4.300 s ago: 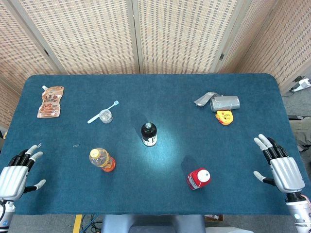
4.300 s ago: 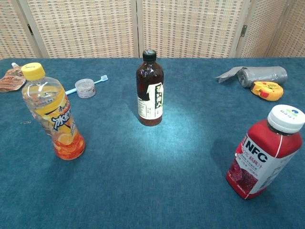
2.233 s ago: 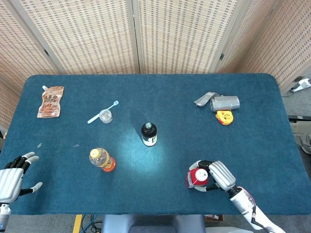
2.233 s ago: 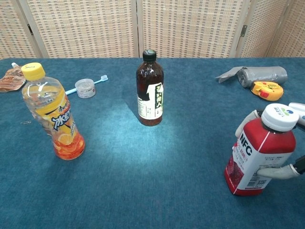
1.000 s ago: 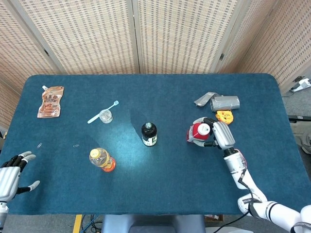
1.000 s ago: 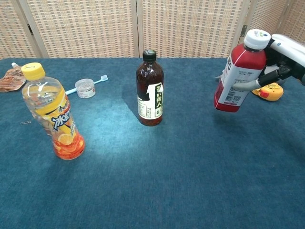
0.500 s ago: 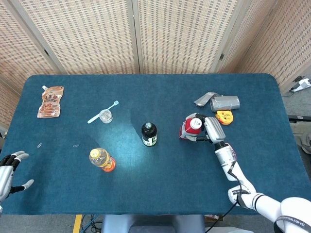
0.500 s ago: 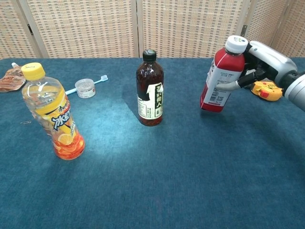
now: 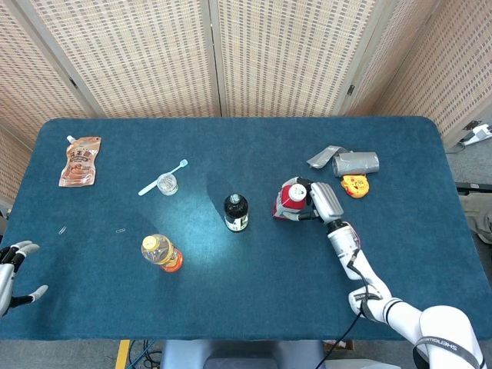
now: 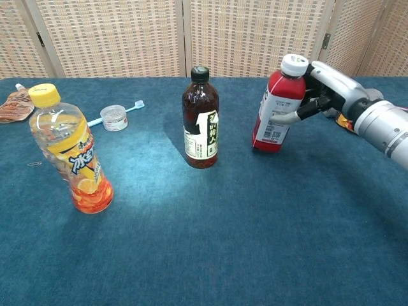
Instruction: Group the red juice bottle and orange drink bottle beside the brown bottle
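The brown bottle (image 9: 236, 213) (image 10: 200, 121) stands upright in the middle of the blue table. My right hand (image 9: 322, 201) (image 10: 322, 87) grips the red juice bottle (image 9: 290, 199) (image 10: 275, 108) by its upper body, tilted a little, just to the right of the brown bottle with a gap between them; whether its base touches the cloth I cannot tell. The orange drink bottle (image 9: 162, 253) (image 10: 71, 152) with a yellow cap stands at the front left. My left hand (image 9: 11, 275) hovers at the table's front-left edge, holding nothing, fingers apart.
A toothbrush (image 9: 160, 178) and a small clear cup (image 9: 167, 184) (image 10: 114, 118) lie behind the orange bottle. A brown pouch (image 9: 80, 161) sits at the far left. A grey foil roll (image 9: 350, 163) and a yellow tape measure (image 9: 354, 185) lie at the back right.
My right hand has carried the red juice bottle from the front right up and leftward to just beside the brown bottle. The left hand has drifted further left, still over the table's edge.
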Robot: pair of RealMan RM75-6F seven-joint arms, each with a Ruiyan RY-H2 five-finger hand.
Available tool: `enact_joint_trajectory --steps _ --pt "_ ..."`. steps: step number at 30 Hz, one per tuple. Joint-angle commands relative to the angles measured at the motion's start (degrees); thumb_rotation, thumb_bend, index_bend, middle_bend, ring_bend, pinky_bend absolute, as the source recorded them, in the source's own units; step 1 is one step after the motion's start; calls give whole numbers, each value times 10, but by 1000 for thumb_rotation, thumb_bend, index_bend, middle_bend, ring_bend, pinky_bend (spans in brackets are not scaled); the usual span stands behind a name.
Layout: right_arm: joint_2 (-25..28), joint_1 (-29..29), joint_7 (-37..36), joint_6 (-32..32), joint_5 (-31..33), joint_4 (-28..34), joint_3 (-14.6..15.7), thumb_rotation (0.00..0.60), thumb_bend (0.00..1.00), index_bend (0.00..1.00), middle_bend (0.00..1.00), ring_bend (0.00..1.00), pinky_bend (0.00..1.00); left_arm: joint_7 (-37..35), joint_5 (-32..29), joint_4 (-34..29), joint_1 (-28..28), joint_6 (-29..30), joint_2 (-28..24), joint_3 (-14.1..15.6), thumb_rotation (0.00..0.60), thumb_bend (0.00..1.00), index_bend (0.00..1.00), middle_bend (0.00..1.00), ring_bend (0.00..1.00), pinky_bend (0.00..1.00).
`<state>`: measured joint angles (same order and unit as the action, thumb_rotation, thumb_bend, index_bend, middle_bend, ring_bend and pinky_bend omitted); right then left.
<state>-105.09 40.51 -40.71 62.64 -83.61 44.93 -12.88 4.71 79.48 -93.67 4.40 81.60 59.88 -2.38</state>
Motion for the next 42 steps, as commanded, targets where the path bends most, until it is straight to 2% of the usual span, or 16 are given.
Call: enact_joint_trajectory --steps 1,17,22,27,31,34,37,42 --pt "-7 5 -8 2 -1 -13 1 600 265 521 596 566 683 0 -1 0 1 -3 0 0 600 55 258 221 201 325" --pt "-40 25 -34 -14 0 -90 11 600 264 521 595 566 684 0 -8 -3 2 -11 -3 0 600 55 258 231 211 349" --pt "-46 29 -53 -16 -3 -109 17 600 235 521 590 564 683 3 -12 -6 2 -13 -5 -1 600 55 258 248 221 362" --pt "-46 29 -72 -6 -11 -120 26 600 187 521 524 524 681 6 -14 -6 1 -15 -5 2 600 55 258 250 223 366" --pt "-44 28 -76 3 -16 -124 30 600 134 519 432 468 640 7 -14 -8 2 -18 -6 3 600 55 258 259 228 372" --pt "-38 29 -73 2 -19 -123 35 600 92 435 338 396 583 9 -12 -9 3 -19 -6 4 600 55 258 268 236 381" --pt "-33 28 -67 2 -18 -119 36 600 43 286 241 306 512 11 -10 -9 3 -21 -5 5 600 55 258 269 238 390" --pt "-30 27 -64 3 -15 -117 35 600 1 134 153 216 431 11 -11 -9 4 -23 -5 6 600 55 258 271 239 401"
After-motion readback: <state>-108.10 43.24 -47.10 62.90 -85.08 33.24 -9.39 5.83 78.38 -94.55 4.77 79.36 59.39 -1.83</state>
